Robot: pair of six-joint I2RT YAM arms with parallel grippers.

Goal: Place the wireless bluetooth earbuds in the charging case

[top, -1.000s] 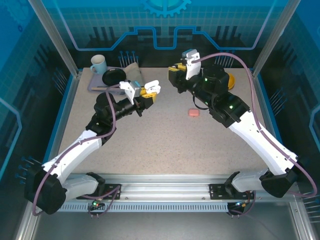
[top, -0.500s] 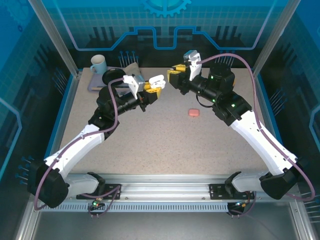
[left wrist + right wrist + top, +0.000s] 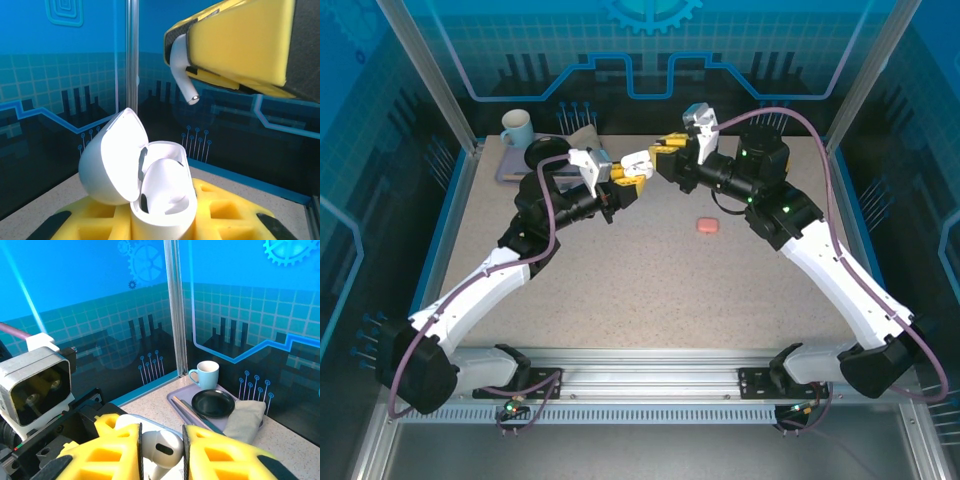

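Ok, left to right. Back-left corner: a tray (image 3: 508,172) carrying a pale blue mug (image 3: 516,127), a black plate (image 3: 546,153) and a folded grey cloth (image 3: 582,138). The left arm cuts off the tray's near-right part in the top view. The right wrist view shows dark sticks (image 3: 189,409) on the tray beside the plate; can't tell what they are.

The left gripper (image 3: 628,176) is raised over the back-centre of the table (image 3: 650,290), clamped on the white charging case (image 3: 161,202). The case sits upright between the yellow fingers, lid (image 3: 111,161) swung open to the left. Its lower body is hidden by the pads. The wells inside are brightly lit, and a white earbud's rounded head shows seated there.

The other white earbud (image 3: 182,67) hangs just above the case opening, stem down, not touching the case. It is pinched in the right gripper (image 3: 665,152). From the left wrist view the stem and part of the head stick out from under one yellow finger (image 3: 240,45); the rest is covered. From the right wrist view the bud's rounded head sits between the two pads, the stem shows below it, and the case is a white sliver behind the left-hand pad.

Right of that, a small salmon-pink object (image 3: 706,225) lies flat on the table, well apart from both grippers. It is too small to say whether it's a case or something else. Something yellow-orange (image 3: 783,163) sits behind the right arm, mostly hidden.
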